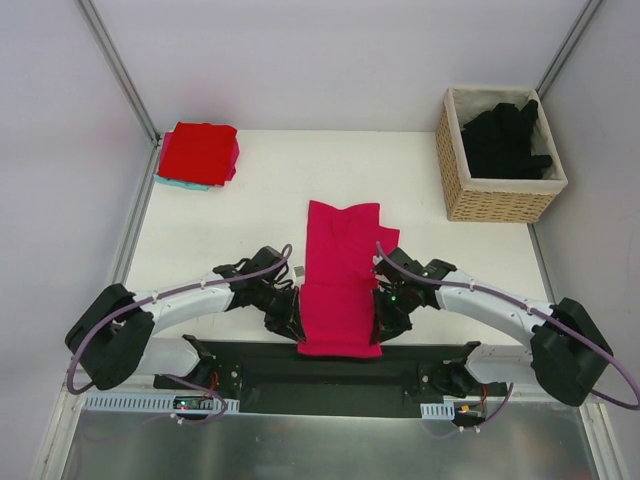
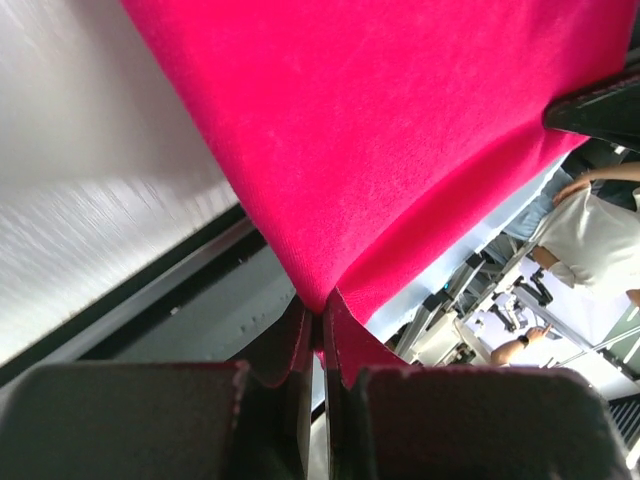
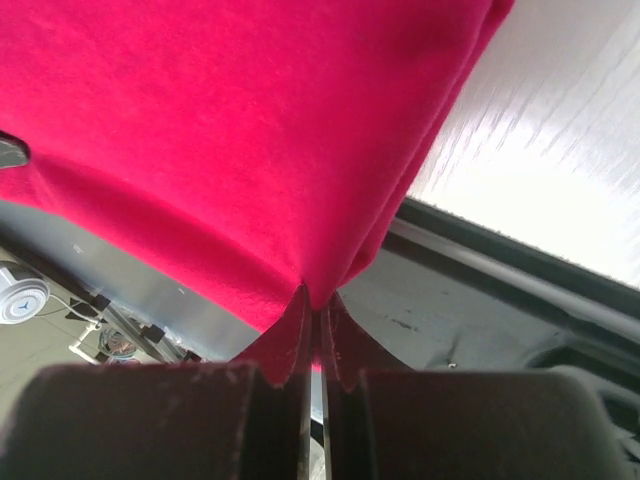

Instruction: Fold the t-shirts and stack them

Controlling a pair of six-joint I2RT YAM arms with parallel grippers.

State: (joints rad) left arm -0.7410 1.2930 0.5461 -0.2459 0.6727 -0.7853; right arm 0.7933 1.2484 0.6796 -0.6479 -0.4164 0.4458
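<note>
A magenta-pink t-shirt (image 1: 342, 280) lies folded into a long strip down the middle of the table, its near end lifted over the front edge. My left gripper (image 1: 292, 322) is shut on that end's left corner, and in the left wrist view the pink cloth (image 2: 400, 130) is pinched between the jaws of the left gripper (image 2: 320, 325). My right gripper (image 1: 380, 322) is shut on the right corner; the right wrist view shows the cloth (image 3: 240, 140) bunched into the closed right gripper (image 3: 318, 305). A folded red t-shirt (image 1: 198, 151) sits at the back left. Black t-shirts (image 1: 505, 138) fill the basket.
The woven wicker basket (image 1: 490, 200) stands at the back right. The red shirt rests on a teal folded cloth (image 1: 180, 183). A black base rail (image 1: 330, 375) runs along the table's near edge. Metal frame posts (image 1: 118, 70) rise at the back corners.
</note>
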